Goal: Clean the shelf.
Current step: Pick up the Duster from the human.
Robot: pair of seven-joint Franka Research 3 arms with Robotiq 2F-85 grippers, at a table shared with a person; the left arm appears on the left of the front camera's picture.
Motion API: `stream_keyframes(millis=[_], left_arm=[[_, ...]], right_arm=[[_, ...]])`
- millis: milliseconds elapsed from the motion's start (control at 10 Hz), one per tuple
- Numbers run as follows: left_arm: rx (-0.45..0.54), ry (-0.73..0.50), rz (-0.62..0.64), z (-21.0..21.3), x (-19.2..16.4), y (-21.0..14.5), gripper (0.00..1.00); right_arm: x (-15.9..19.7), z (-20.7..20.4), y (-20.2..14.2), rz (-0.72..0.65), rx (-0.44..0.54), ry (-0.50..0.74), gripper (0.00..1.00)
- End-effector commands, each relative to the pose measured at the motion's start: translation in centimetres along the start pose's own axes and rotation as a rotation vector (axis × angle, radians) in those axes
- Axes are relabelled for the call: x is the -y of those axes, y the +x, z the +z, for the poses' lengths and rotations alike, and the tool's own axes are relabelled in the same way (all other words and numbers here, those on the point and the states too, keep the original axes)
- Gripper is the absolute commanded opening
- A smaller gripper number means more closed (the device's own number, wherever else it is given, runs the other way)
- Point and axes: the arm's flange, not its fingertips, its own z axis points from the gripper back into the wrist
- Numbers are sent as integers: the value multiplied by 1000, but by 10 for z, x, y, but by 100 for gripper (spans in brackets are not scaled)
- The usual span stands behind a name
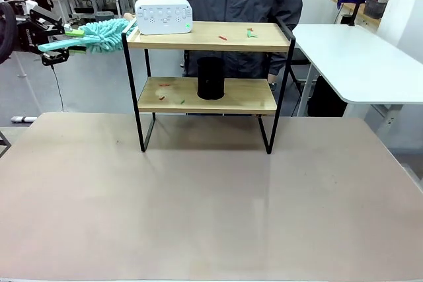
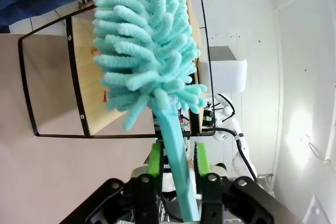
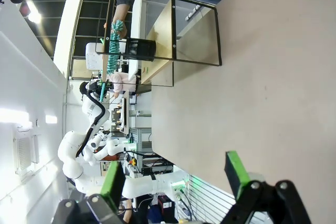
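— 2 grippers: how do they stand?
— Left gripper (image 2: 177, 158) clamped on the duster (image 2: 144, 45) handle, right gripper (image 3: 174, 174) spread apart.
— Shelf (image 1: 264, 43)?
— Just beyond the duster's head; white box (image 1: 163, 16) beside its tip, black cup (image 1: 211, 78) below.

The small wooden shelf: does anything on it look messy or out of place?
Yes. Small red and green scraps litter both light wooden boards of the black-framed shelf: some on the top right, more on the lower board left of the black cylindrical pot.
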Motion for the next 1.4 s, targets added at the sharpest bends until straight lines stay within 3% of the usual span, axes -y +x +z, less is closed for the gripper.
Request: stream_keyframes(millis=[0,500,700,800,900,1100,1300], left_arm=[[42,-13,-5,-5,4,-4,0],[17,-42,-28,6,12,-14,0],[-10,-38,-93,37,34,-28,0],[-36,14,-167,70,51,-44,0],[-18,126,-317,115,66,-71,0],[-65,247,-505,183,72,-133,0],[-78,312,-515,216,50,-188,0]], right_arm=[[0,-1,0,28,7,13,100],[0,-1,0,28,7,13,100],[0,-1,0,28,7,13,100],[0,-1,0,28,7,13,100],[0,-1,0,28,7,13,100],[0,-1,0,28,7,13,100],[0,-1,0,28,7,13,100]])
